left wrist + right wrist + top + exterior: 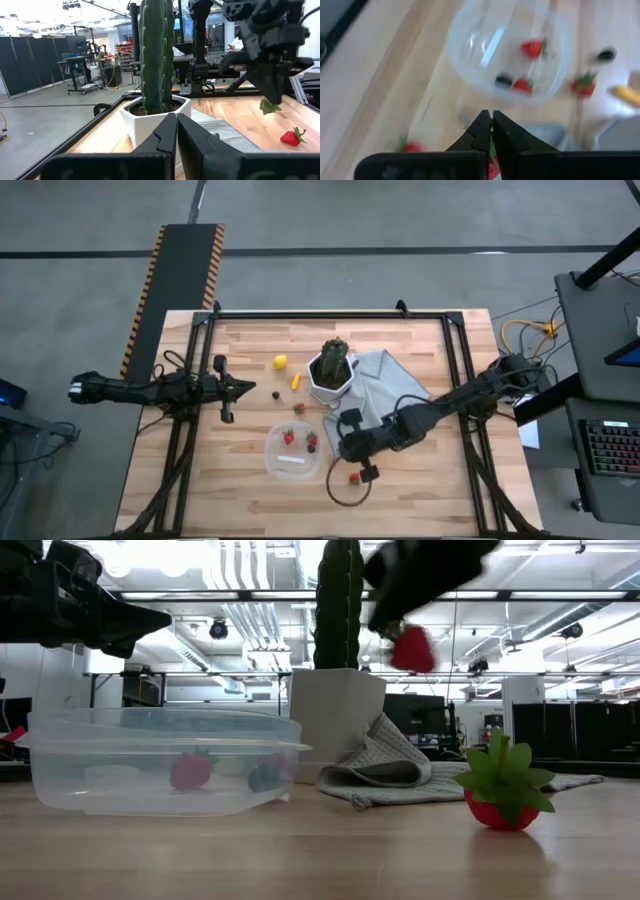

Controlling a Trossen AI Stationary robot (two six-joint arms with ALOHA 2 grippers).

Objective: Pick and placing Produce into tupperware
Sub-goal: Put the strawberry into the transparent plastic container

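Observation:
The clear tupperware [283,464] sits near the table's front middle and holds two strawberries [289,437] and a dark berry [504,79]. My right gripper [345,446] hovers just right of its rim, shut on a red strawberry [412,648]. Another strawberry [354,477] lies on the table near the front, right of the container. A lemon [281,362], an orange piece [296,381], a dark berry [276,393] and a strawberry [298,409] lie on the table behind the container. My left gripper [236,388] waits shut at the table's left. My right gripper pinches the strawberry [493,167] between its two fingertips, which come at it from above, slanting down. The strawberry is lifted well clear of the table, and its green leaves [270,106] show just under the fingertips.
A green cactus in a white faceted pot [331,375] stands behind the container. A grey cloth [390,385] lies to the pot's right, under my right arm. A dark cable loop [345,492] hangs from my right arm at its gripper.

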